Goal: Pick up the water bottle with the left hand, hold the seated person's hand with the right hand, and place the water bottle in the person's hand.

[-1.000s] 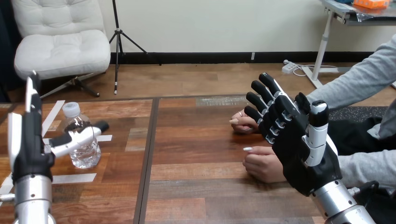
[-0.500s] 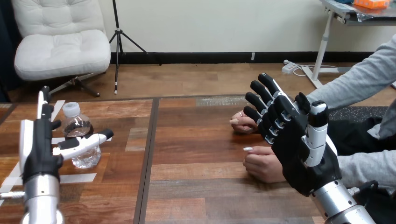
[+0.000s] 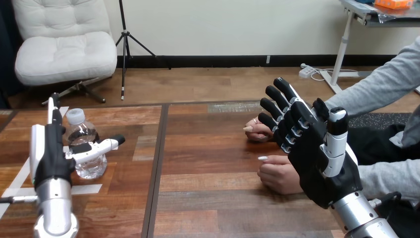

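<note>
Wooden-plank tabletop [image 3: 208,198] carries, at its left, the clear plastic water bottle [image 3: 90,166], upright. The robot's left hand [image 3: 47,158] has moved down and to the right to bracket it, fingers straight, thumb across its front (nothing clasped yet), so the grasp looks imminent. The right hand [image 3: 322,168] stays spread open before the person's hands [image 3: 280,176], holding neither.

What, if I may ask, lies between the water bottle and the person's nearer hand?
Head view: the left hand's thumb tip beside the water bottle, then bare table to the person's nearer hand.
</note>
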Motion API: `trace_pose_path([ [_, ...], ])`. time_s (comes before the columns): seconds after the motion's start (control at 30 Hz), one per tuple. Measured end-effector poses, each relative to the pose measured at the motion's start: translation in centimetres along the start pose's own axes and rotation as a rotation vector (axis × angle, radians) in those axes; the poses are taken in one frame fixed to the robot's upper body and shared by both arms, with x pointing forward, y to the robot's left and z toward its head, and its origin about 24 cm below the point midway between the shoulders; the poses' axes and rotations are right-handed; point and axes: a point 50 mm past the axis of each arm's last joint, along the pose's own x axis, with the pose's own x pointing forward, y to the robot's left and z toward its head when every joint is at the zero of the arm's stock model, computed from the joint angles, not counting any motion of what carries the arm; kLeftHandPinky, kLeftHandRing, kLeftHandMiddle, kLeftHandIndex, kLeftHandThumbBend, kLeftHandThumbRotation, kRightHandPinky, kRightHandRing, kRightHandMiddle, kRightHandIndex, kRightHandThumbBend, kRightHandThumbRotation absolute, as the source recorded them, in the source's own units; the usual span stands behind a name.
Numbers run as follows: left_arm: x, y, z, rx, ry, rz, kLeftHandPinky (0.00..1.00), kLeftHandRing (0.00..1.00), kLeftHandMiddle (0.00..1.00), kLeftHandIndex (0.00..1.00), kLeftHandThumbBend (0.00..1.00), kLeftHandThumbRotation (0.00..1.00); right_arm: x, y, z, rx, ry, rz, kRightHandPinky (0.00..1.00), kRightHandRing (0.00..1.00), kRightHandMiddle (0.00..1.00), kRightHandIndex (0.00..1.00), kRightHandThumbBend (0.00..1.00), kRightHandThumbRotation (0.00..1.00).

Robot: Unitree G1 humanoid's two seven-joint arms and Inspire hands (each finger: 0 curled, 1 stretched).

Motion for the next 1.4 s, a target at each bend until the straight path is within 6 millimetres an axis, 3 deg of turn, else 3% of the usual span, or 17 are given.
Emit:
trace_pose_path([
  [0.4, 0.8, -0.6, -0.5, 0.044, 0.039, 0.016, 0.93, 1.00, 1.00, 1.00, 1.00, 0.15, 0.0, 0.0, 0.0, 0.000, 0.000, 0.000, 1.00, 1.00, 1.00, 1.00, 1.00, 1.00],
  [0.93, 1.3, -1.2, -1.2, 0.104, 0.079, 0.067, 0.94, 1.00, 1.00, 1.00, 1.00, 0.22, 0.0, 0.0, 0.1, -0.003, -0.006, 0.000, 1.00, 1.00, 1.00, 1.00, 1.00, 1.00],
  [1.1, 1.3, -1.5, -1.1, 0.140, 0.078, 0.082, 0.98, 1.00, 1.00, 1.00, 1.00, 0.23, 0.0, 0.0, 0.1, -0.003, -0.006, 0.000, 1.00, 1.00, 1.00, 1.00, 1.00, 1.00],
  [1.4, 1.7, -1.9, -1.0, 0.246, 0.097, 0.135, 1.00, 1.00, 1.00, 1.00, 1.00, 0.32, 0.0, 0.0, 0.1, -0.004, -0.008, 0.000, 1.00, 1.00, 1.00, 1.00, 1.00, 1.00],
])
